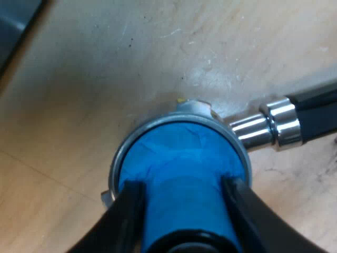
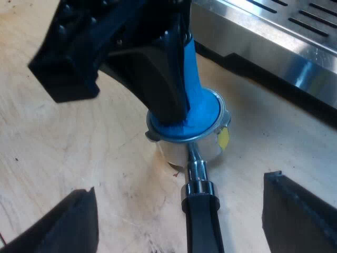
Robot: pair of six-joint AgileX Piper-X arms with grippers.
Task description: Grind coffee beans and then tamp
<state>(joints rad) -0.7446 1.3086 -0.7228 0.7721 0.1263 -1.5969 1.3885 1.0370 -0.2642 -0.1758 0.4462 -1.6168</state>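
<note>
- The left gripper (image 1: 180,185) points straight down over the wooden table (image 1: 95,63). Its two black fingers (image 1: 129,211) are clamped on opposite sides of the blue tamper (image 1: 181,153).
- The tamper stands upright. Its wide blue foot sits inside the round metal rim of the holder (image 1: 122,153) and covers the whole basket opening.
- The holder rests flat on the table, just beside the espresso machine's (image 2: 274,37) shiny metal base and clear of it.
- The holder's handle (image 1: 316,110) lies level along the table, joined to the basket by a bright metal neck (image 1: 274,126).
- In the right wrist view the left arm comes down at a slant from above, and its near finger lies along the tamper's stem.
- A small yellow mark (image 2: 224,138) shows on the basket's outer wall, close to where the neck joins it.
- The right gripper (image 2: 184,219) hangs above the handle's dark part with its fingers (image 2: 71,224) spread wide.
- One finger is on each side of the handle, both well apart from it, and the gripper holds nothing.
- The right arm faces along the handle toward the basket, tilted downward at the table.
</note>
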